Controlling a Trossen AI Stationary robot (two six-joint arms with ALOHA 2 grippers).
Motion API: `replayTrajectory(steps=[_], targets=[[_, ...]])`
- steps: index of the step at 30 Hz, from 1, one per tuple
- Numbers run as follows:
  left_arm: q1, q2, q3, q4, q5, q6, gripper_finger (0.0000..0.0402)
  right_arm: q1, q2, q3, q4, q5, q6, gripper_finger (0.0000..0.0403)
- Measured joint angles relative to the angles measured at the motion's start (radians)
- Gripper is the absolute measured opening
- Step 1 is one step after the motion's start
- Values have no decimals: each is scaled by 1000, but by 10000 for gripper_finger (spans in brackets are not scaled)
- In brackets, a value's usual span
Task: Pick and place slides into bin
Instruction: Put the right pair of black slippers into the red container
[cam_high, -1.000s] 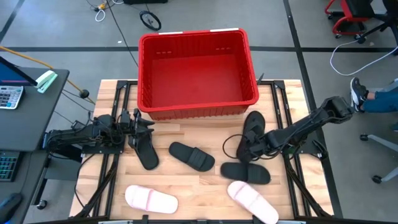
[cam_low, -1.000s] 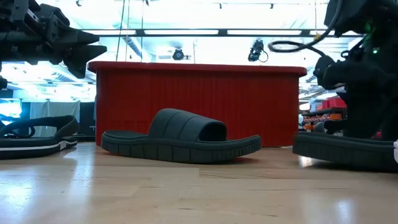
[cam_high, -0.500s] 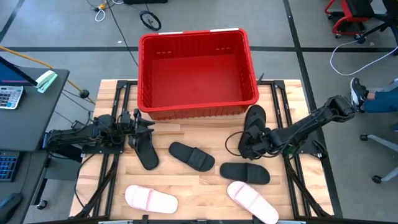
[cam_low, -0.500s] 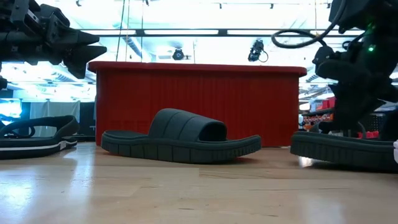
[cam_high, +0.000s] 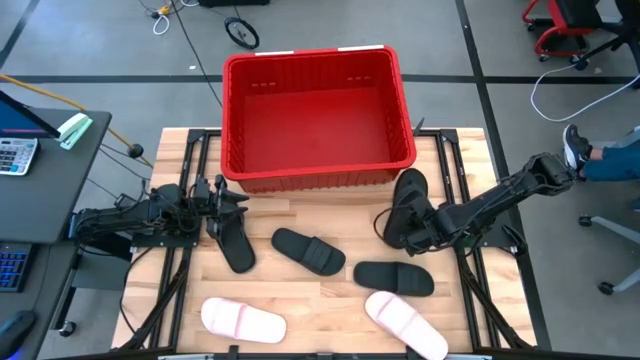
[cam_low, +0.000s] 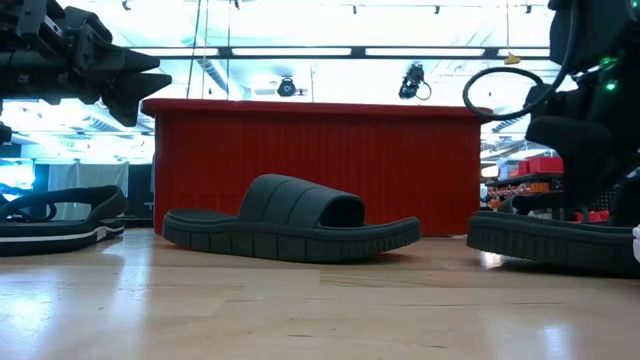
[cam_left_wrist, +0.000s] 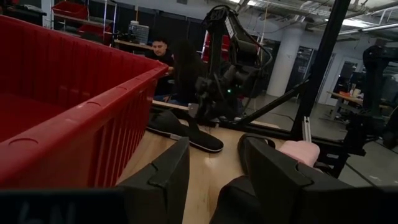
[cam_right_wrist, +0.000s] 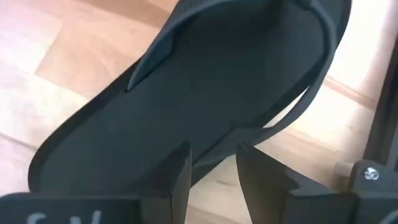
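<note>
The red bin stands at the table's far middle. My right gripper is near the bin's near right corner, part open above a black sandal. My left gripper is open, just above another black sandal near the bin's near left corner, touching nothing. A black slide lies sole down in the middle and also shows in the low view. Another black slide lies near my right gripper. Two pale pink slides lie by the near edge. My right gripper holds nothing between its two fingers. The fingers come from the table's near right side, slanting down. The sandal stretches away from the fingers toward the bin. It rests on the table.
The bin's near wall is close beside my left gripper. The table's metal frame rails run along both sides. A desk with a keyboard stands beyond the table's left edge. People show in the room behind.
My right gripper has gone a little toward the table's far right, away from the black slide lying near it. The black sandal below its fingers has shifted with it toward the bin's near right corner.
</note>
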Motion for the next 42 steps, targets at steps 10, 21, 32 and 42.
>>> replayTrajectory(steps=[10,21,32,42], targets=[[0,0,0,0,0,1,162,-21,2,0,-75,89,69,134],[0,0,0,0,0,0,162,-111,18,1,-77,65,239,134],[0,0,0,-1,0,2,162,-90,60,3,15,-87,306,134],[0,0,0,-2,0,2,162,-51,60,31,8,-69,367,134]])
